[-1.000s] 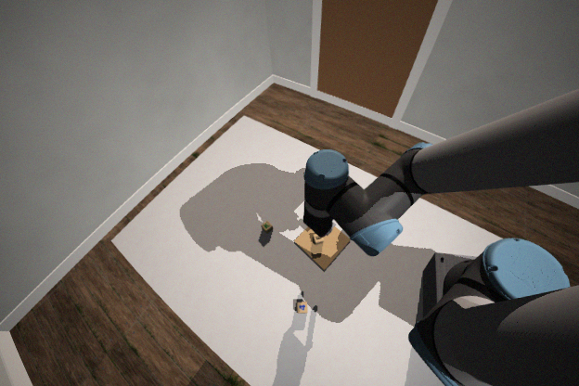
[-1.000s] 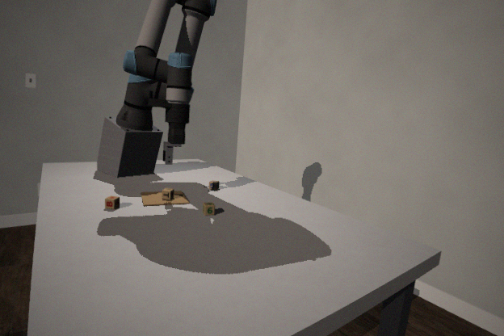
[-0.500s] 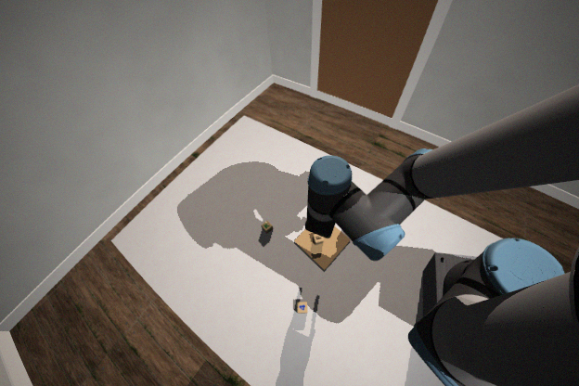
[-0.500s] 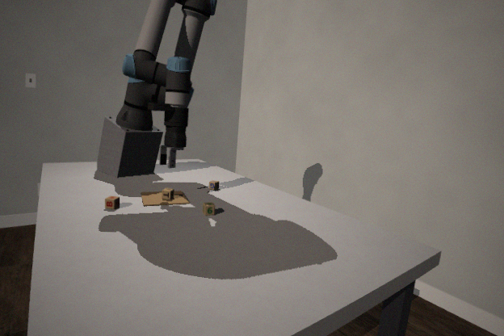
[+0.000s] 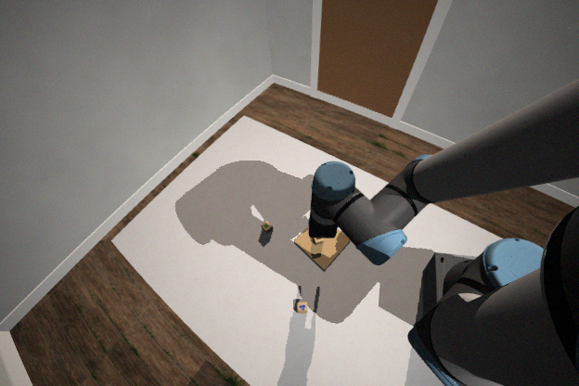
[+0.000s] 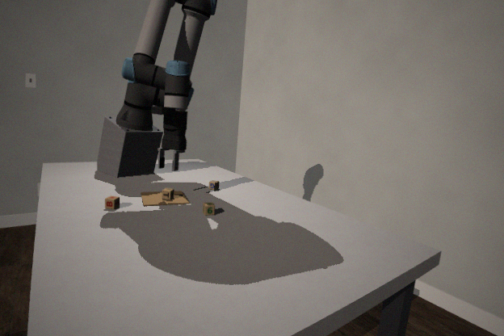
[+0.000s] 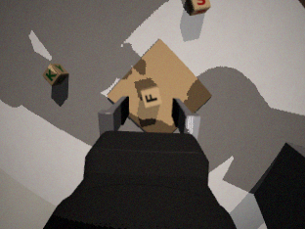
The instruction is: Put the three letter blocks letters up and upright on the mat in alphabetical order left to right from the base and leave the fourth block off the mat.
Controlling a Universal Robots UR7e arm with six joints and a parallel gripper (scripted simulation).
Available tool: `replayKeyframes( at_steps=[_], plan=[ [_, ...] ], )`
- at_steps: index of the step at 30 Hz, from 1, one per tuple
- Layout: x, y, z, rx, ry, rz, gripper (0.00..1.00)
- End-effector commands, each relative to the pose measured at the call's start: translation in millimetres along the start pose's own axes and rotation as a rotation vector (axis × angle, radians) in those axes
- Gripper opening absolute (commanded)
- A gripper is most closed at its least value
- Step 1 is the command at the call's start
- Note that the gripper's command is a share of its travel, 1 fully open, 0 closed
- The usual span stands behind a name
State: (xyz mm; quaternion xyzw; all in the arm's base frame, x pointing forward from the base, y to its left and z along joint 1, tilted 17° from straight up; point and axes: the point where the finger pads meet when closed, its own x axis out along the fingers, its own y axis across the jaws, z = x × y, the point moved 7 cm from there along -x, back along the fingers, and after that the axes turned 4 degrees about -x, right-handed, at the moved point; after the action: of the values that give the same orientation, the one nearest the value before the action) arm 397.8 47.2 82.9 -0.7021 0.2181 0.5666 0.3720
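Observation:
The tan mat point(image 5: 335, 245) point(image 6: 150, 201) point(image 7: 166, 64) lies flat on the table. A wooden block with a black F on top point(image 5: 318, 239) point(image 6: 167, 194) point(image 7: 151, 98) sits on it. The red-lettered block point(image 6: 111, 203) point(image 7: 198, 6) is off the mat, with S visible in the wrist view; the arm hides it in the top view. The green-marked block point(image 5: 266, 225) point(image 6: 209, 208) point(image 7: 55, 74) is off the mat; K shows on one face. The blue-marked block point(image 5: 302, 307) point(image 6: 213, 185) lies off the mat, its top mark unclear. My gripper point(image 6: 168, 165) point(image 7: 151, 106) is open and empty, above the F block.
The white table point(image 5: 186, 269) point(image 6: 102, 283) carries everything. The robot's base pedestal point(image 6: 139, 153) stands behind the mat in the exterior view. Large arm shadows fall across the mat and around the green-marked block. Walls stand beyond the table.

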Motion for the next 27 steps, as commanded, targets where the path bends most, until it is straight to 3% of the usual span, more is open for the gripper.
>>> replayKeyframes(
  at_steps=[1, 12, 27],
  plan=[
    [3.5, -1.0, 1.9, -0.138, 0.001, -0.001, 1.00],
    [7.0, -1.7, 4.5, -0.273, 0.001, -0.001, 1.00],
    [7.5, -1.8, 4.9, -0.292, 0.001, -0.001, 1.00]
  ],
)
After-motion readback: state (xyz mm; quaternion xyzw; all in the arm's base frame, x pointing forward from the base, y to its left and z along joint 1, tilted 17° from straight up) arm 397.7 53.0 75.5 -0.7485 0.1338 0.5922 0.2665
